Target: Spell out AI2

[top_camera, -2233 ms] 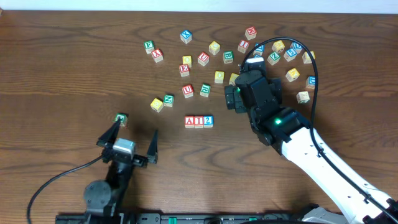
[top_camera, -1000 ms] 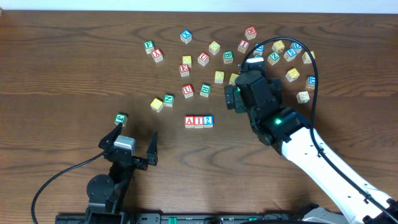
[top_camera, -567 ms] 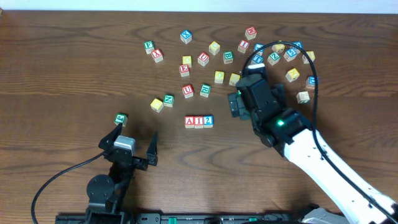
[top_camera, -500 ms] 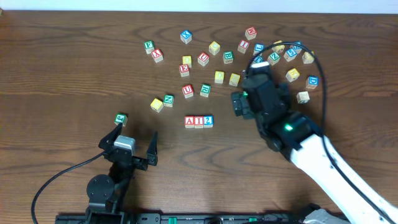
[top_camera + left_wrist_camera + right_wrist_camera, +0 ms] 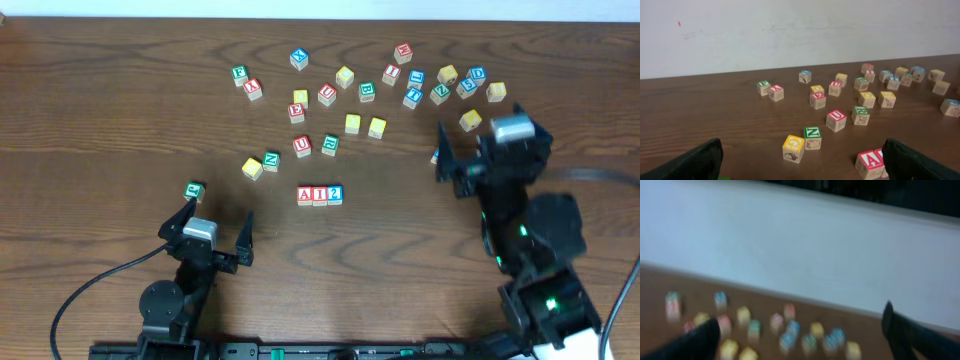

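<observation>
cubes: A cube [image 5: 305, 195], I cube [image 5: 319, 195], 2 cube [image 5: 334, 194] touching in a row, mid-table | left gripper [image 5: 220, 208]: wide, empty, near row | right gripper [image 5: 800, 314]: wide, empty, well apart | right wrist view: blurred, probably the scattered cubes

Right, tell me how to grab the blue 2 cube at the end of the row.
Come from above and pinch the blue 2 cube on its near and far faces. Its left face sits against the red I cube, so a finger likely won't fit there.
</observation>
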Controlling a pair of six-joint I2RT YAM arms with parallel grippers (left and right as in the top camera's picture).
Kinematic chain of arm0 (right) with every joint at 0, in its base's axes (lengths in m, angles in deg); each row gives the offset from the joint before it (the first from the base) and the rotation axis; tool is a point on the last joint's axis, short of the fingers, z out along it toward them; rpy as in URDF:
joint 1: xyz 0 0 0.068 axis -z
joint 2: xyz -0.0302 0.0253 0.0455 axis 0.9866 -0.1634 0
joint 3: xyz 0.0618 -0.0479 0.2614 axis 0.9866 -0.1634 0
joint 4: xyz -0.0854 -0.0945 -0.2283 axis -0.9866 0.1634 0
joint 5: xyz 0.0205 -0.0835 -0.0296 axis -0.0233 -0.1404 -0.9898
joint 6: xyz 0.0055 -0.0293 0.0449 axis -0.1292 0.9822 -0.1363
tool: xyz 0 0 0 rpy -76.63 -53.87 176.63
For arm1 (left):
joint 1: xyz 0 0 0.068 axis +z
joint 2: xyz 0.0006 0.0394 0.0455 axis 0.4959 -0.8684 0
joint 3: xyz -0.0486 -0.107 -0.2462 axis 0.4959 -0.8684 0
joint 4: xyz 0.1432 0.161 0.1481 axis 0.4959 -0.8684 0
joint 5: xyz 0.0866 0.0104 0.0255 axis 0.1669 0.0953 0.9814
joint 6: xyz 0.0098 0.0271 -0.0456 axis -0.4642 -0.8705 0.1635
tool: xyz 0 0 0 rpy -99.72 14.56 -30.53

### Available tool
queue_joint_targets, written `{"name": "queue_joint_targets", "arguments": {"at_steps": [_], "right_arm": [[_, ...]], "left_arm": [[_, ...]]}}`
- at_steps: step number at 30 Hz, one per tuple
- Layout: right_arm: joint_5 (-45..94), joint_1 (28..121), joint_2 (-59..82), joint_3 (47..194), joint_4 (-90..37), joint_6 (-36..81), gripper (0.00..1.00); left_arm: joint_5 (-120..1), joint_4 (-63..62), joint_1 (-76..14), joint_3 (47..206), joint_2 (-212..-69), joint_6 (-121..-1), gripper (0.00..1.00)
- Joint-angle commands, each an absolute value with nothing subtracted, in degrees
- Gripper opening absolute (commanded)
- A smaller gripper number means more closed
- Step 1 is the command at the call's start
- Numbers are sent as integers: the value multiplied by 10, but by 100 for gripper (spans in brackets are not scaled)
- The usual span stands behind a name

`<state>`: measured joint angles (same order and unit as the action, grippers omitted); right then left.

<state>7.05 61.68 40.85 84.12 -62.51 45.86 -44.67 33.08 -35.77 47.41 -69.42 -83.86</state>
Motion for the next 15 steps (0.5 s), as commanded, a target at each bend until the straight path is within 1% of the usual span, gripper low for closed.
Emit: {"name": "queue_joint_targets", "arguments": {"at_steps": [1,4,7,15], "right_arm": [[147,648,478,744,-692,481,99],[164,676,533,666,-759,481,99],[185,704,585,604,-798,481,99],[223,758,687,512,-806,489,99]], "left_arm": [[-452,303,-354,469,-691,-834,99],[-452,303,-354,469,-691,-834,100],[-452,303,-354,469,-691,-834,99],[-452,303,-354,469,-691,-834,99]]}}
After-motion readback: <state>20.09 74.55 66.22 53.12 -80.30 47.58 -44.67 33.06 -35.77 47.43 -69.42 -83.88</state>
